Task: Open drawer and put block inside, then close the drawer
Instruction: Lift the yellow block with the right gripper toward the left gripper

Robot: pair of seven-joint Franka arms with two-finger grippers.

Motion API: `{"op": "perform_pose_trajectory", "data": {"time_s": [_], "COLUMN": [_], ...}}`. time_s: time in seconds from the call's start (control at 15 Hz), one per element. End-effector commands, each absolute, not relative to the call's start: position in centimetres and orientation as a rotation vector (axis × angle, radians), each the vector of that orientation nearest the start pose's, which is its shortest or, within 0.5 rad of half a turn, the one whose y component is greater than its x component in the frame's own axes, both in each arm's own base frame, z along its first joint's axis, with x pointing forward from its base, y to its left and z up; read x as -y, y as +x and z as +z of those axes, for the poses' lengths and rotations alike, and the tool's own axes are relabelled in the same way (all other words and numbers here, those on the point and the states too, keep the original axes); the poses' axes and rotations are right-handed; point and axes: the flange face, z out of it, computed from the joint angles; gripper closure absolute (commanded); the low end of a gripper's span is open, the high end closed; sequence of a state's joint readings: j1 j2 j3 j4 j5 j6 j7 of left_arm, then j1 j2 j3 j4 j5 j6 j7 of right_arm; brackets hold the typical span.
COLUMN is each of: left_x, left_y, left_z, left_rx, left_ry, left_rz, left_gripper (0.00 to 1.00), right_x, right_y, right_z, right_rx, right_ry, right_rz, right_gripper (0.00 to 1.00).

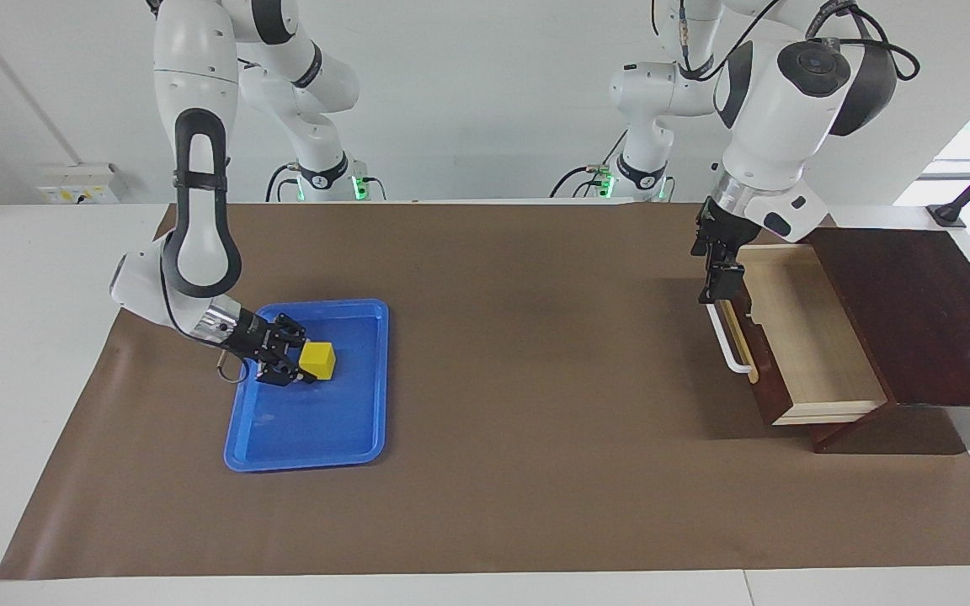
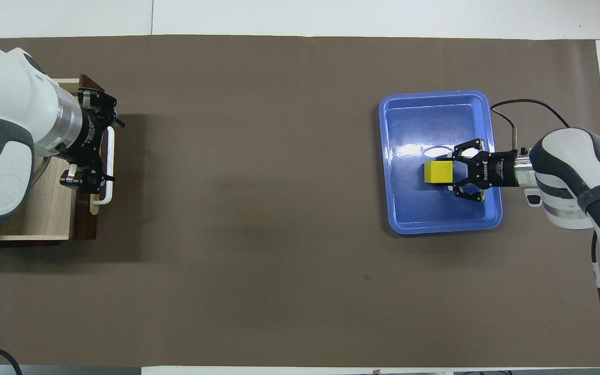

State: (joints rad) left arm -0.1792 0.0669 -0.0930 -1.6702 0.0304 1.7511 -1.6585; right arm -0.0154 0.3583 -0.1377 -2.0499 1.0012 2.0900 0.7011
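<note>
The drawer (image 1: pixel 801 337) stands pulled open at the left arm's end of the table, showing its pale wood interior and its white bar handle (image 1: pixel 727 341). My left gripper (image 1: pixel 716 271) hangs open just above the handle's end nearer to the robots; in the overhead view the left gripper (image 2: pixel 89 139) straddles the handle (image 2: pixel 108 166) and touches nothing. The yellow block (image 1: pixel 317 358) is held between the fingers of my right gripper (image 1: pixel 295 366), slightly tilted, low over the blue tray (image 1: pixel 308 459). The block (image 2: pixel 437 172) also shows in the overhead view, in the right gripper (image 2: pixel 453 172).
The drawer belongs to a dark wooden box (image 1: pixel 923 320) at the table's edge. The blue tray (image 2: pixel 435 99) lies on the brown mat (image 1: pixel 535 438) at the right arm's end. A cable (image 2: pixel 513 114) loops off the right wrist beside the tray.
</note>
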Motion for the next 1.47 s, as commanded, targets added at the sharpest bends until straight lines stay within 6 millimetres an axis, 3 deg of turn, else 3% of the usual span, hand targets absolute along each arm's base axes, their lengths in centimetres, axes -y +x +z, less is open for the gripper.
{"op": "perform_pose_trajectory", "data": {"time_s": [0.0, 0.13, 0.2, 0.27, 0.33, 0.4, 0.53, 0.73, 0.93, 1.2, 1.4], "left_x": [15.5, 15.6, 16.5, 17.2, 17.5, 17.5, 17.7, 20.0, 24.3, 28.7, 34.3], "left_y": [55.7, 56.1, 56.2, 56.4, 56.4, 56.4, 56.4, 56.2, 57.1, 57.4, 57.5], "left_z": [55.4, 55.3, 54.8, 54.3, 54.2, 54.1, 54.0, 53.0, 49.9, 48.2, 46.1], "left_rx": [2.085, 2.167, 2.191, 2.204, 2.223, 2.240, 2.258, 2.236, 2.251, 2.297, 2.248], "left_ry": [-2.380, -2.326, -2.308, -2.293, -2.274, -2.261, -2.247, -2.249, -2.185, -2.174, -2.197], "left_rz": [-0.043, -0.055, -0.054, -0.049, -0.047, -0.048, -0.050, -0.032, 0.006, 0.034, 0.049], "left_gripper": [0.00, 0.00, 0.00, 0.00, 0.00, 0.00, 0.00, 0.00, 0.00, 0.00, 0.00], "right_x": [4.0, 3.0, 0.9, -2.3, -4.3, -7.9, -13.1, -20.4, -25.4, -30.5, -31.8], "right_y": [60.3, 62.3, 63.9, 65.1, 65.8, 66.3, 66.8, 66.0, 64.5, 62.8, 62.1], "right_z": [28.6, 30.7, 32.1, 33.4, 34.2, 34.7, 35.9, 36.7, 37.0, 37.2, 36.5], "right_rx": [-1.689, -1.676, -1.727, -1.758, -1.793, -1.818, -1.877, -1.876, -1.827, -1.839, -1.853], "right_ry": [-1.742, -1.800, -1.777, -1.763, -1.740, -1.725, -1.683, -1.706, -1.705, -1.696, -1.692], "right_rz": [0.637, 0.634, 0.667, 0.694, 0.715, 0.748, 0.772, 0.770, 0.813, 0.803, 0.774], "right_gripper": [1.00, 1.00, 1.00, 1.00, 1.00, 1.00, 1.00, 1.00, 1.00, 1.00, 1.00]}}
